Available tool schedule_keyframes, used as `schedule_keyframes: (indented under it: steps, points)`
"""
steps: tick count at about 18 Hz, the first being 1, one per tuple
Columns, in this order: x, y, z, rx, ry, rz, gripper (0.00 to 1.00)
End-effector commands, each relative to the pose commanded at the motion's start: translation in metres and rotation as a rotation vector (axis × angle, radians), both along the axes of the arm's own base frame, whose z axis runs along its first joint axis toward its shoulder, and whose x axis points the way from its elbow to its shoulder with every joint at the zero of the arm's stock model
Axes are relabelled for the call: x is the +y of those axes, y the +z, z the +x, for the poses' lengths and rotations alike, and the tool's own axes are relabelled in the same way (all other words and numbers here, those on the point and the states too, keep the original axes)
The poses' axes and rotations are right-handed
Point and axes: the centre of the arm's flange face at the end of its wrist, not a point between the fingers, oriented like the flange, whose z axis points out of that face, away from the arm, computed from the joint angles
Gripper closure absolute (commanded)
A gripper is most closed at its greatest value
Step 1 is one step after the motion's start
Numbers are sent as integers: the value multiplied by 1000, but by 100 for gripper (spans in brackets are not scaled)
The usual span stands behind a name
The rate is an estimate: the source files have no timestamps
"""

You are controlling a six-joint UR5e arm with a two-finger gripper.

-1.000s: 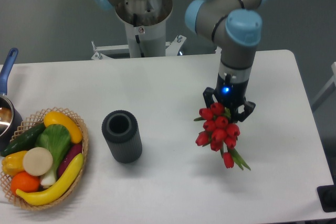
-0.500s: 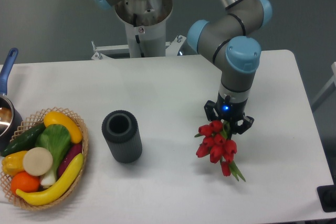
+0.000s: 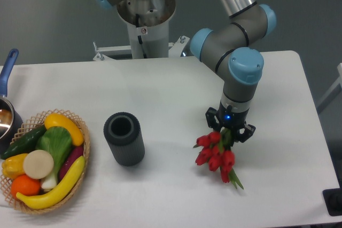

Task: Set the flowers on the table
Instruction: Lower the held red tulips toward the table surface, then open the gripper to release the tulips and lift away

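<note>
On the right half of the counter (image 3: 160,89), claw (image 3: 230,130) clamped on the flowers (image 3: 215,154) sits lower and further fwd than 1 s ago, bunch now tilted w/ heads at the surface, so prob. near release.

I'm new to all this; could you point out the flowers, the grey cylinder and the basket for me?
flowers (image 3: 215,155), fixed camera view, on the red tulip heads.
grey cylinder (image 3: 128,148), fixed camera view, on its ribbed side wall.
wicker basket (image 3: 84,132), fixed camera view, on its right rim.
</note>
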Motion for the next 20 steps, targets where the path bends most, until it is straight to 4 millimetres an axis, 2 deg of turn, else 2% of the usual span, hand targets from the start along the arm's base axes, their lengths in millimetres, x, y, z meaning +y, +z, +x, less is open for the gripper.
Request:
schedule_keyframes:
  steps: [2,8,10,12,14,16,17,18,20]
  points:
    - [0,6,0,11,-3,7,0]
    - [-11,64,6,112,10,25,0]
    - [-29,80,-7,161,46,-22,0]
    - [-32,97,-14,187,42,-17,0]
    - [-39,121,-22,207,6,-13,0]
    - [-52,138,-34,170,4,0,0]
    - [-64,152,-38,150,-24,-6,0]
    - [-75,157,-39,142,-57,-19,0]
    - [-109,170,-46,132,-155,-32,0]
